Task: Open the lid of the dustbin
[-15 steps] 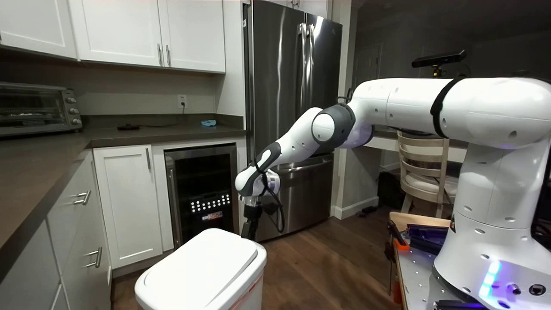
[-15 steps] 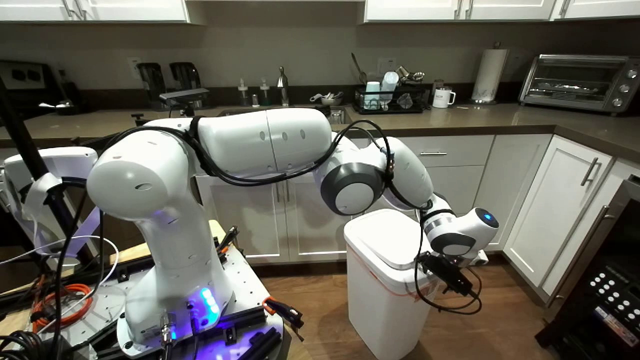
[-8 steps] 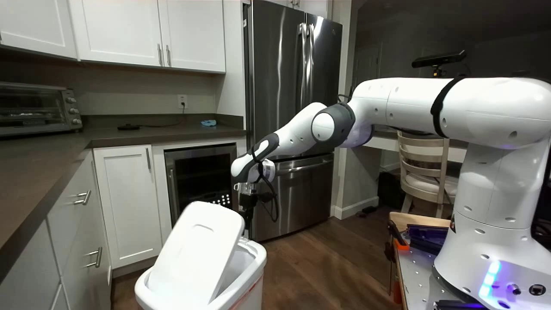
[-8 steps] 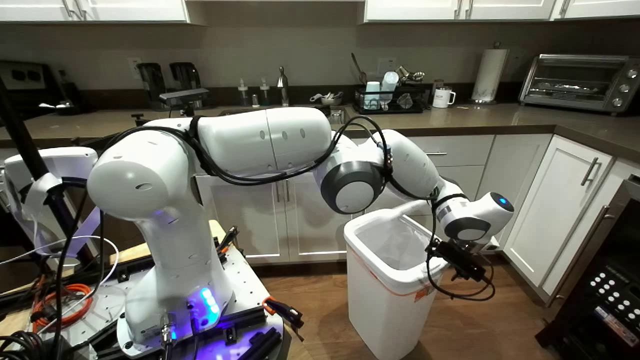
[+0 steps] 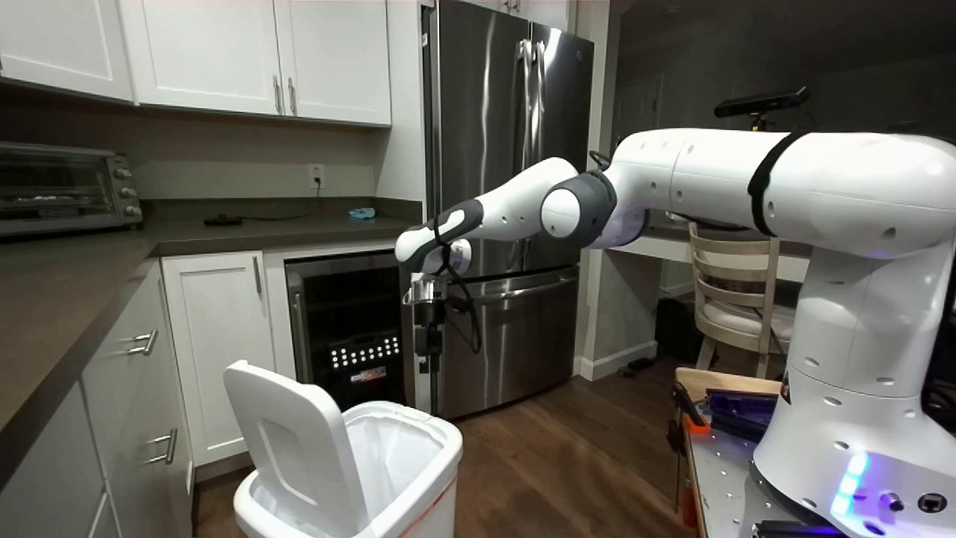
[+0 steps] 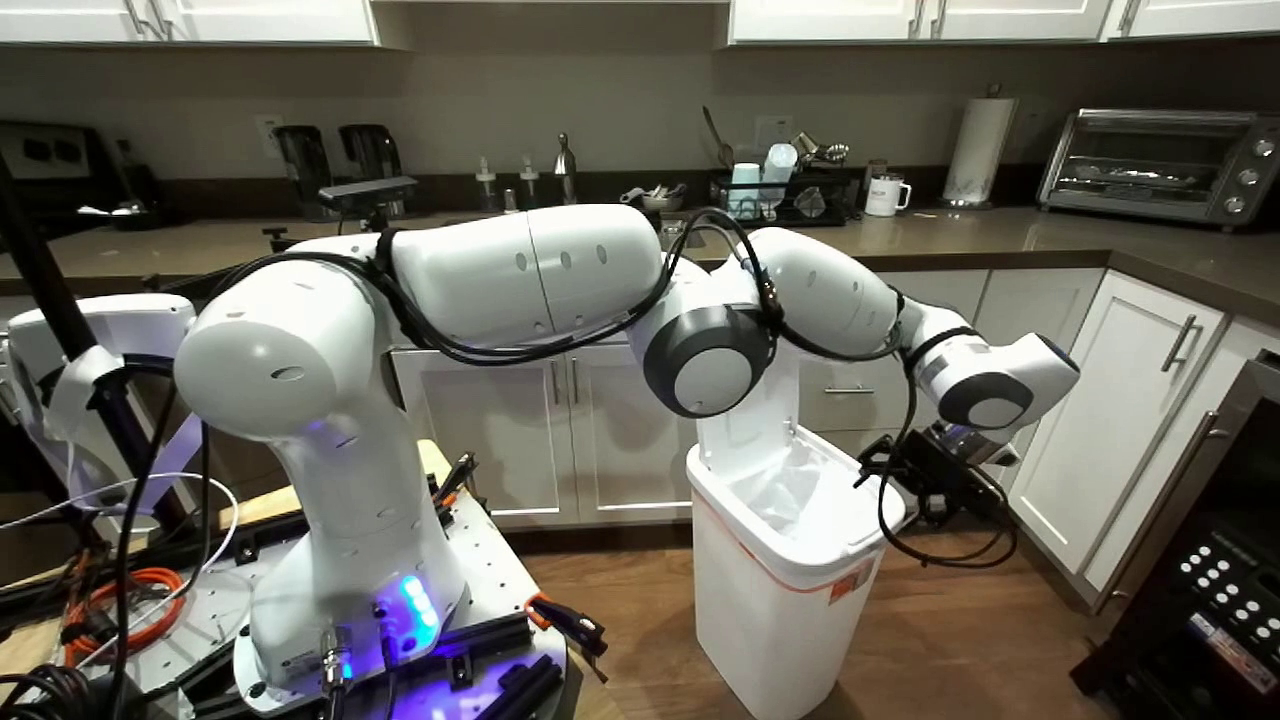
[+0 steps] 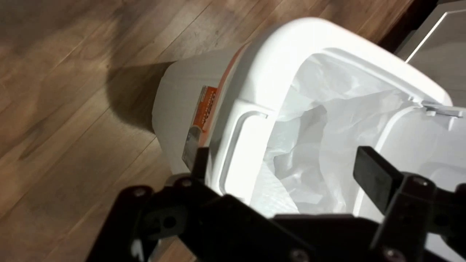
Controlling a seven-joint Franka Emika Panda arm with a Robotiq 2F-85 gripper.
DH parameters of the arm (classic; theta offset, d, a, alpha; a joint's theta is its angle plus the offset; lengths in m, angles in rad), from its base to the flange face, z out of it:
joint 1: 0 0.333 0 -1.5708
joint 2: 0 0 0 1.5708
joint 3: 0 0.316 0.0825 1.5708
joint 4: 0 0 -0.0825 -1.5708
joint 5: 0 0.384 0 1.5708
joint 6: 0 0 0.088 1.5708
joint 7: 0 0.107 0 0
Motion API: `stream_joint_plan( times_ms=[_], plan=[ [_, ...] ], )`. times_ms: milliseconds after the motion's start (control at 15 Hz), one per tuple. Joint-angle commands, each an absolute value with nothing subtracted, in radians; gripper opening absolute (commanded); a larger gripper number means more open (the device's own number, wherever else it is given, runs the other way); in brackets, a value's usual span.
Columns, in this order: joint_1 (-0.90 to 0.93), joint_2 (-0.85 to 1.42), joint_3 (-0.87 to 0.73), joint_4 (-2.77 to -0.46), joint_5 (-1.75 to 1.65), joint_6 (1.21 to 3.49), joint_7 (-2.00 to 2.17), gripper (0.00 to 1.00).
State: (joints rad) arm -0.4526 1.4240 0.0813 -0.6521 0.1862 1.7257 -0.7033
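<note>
Lid (image 5: 299, 456) is up, fwiw. Both exterior views show it standing roughly upright, on the side of the dustbin (image 6: 770, 610) nearest the cabinets (image 6: 630, 440). The dustbin sits on the floor (image 6: 635, 590) w/ its liner (image 7: 313, 145) exposed (white on white on white, ugh). In the wrist view you can see the hinge (image 7: 438, 108) at the lid's foot.

Gripper (image 7: 285, 165): fingers (image 7: 375, 178) spread wide, nothing b/w them. It hangs near the rim (image 7: 276, 69) at the end opposite the hinge, well apart from the lid. Can't tell how much gap there is from fingertips to rim, tho.

Imo the opening part is basically done & the step in hand is a clean exit. How I'd do it:

- go straight up 1st, sideways after, so the tips don't hook the rim or drag the liner
- don't squeeze here, no reason to, & you'd risk nipping the liner or that raised panel (image 7: 244, 156) at the front of the rim
- steer the arm (image 6: 590, 280) clear of the lid side; prob just the hinge holds it, so a light knock could drop it
- mind the cable (image 6: 970, 565) looping by the gripper, could snag a corner of the dustbin
- then wait a sec & check the lid doesn't swing down b4 calling it
</note>
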Motion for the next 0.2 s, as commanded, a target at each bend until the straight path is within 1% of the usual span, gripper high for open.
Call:
stream_joint_plan(
  times_ms=[0,133],
  plan=[
    [-0.460,1.420,0.074,-0.637,0.186,1.676,-0.703,1.00],
    [-0.478,1.413,0.069,-0.620,0.186,1.623,-0.703,1.00]
  ],
)
